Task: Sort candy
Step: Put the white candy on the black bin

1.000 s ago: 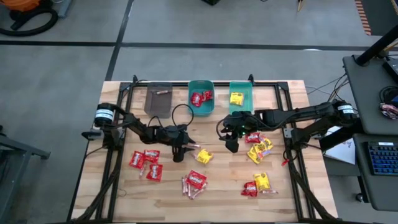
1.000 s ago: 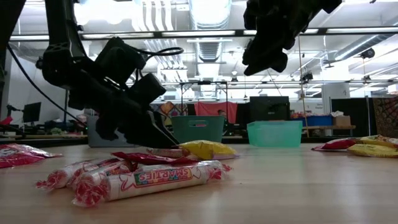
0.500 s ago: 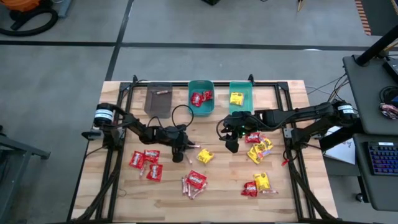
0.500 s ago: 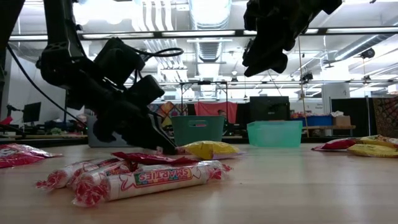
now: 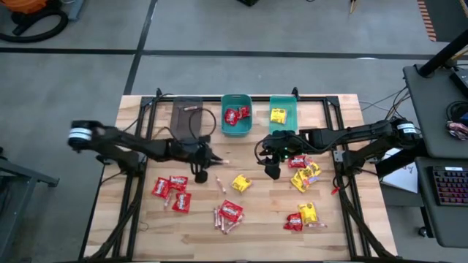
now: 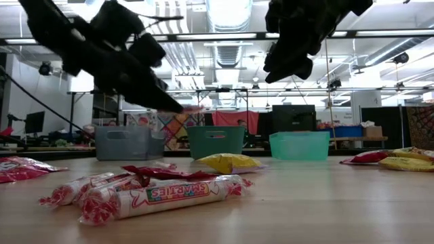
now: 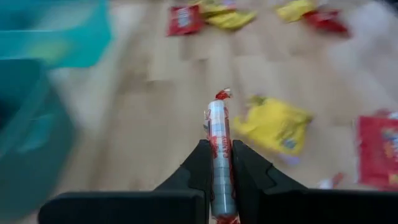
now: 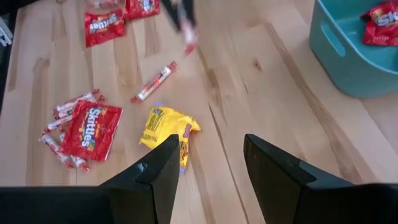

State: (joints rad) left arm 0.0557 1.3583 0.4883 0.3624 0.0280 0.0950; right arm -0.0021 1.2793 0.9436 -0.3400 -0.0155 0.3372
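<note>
One stick candy [image 7: 218, 146] is pinched lengthwise in the left hand [image 7: 217, 163] above the desk [image 5: 256, 219]; its thin, slick wrapper could slip free. Right hand [image 8: 211, 163] hangs open.

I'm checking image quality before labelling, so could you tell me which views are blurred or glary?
Left wrist view: the teal bin and tabletop are smeared, while the stick candy in the left gripper stays sharp. Low view: bright ceiling lights glare, leaving both arms dark silhouettes. Right wrist view: the yellow packet is clear; the far stick is smeared.
</note>
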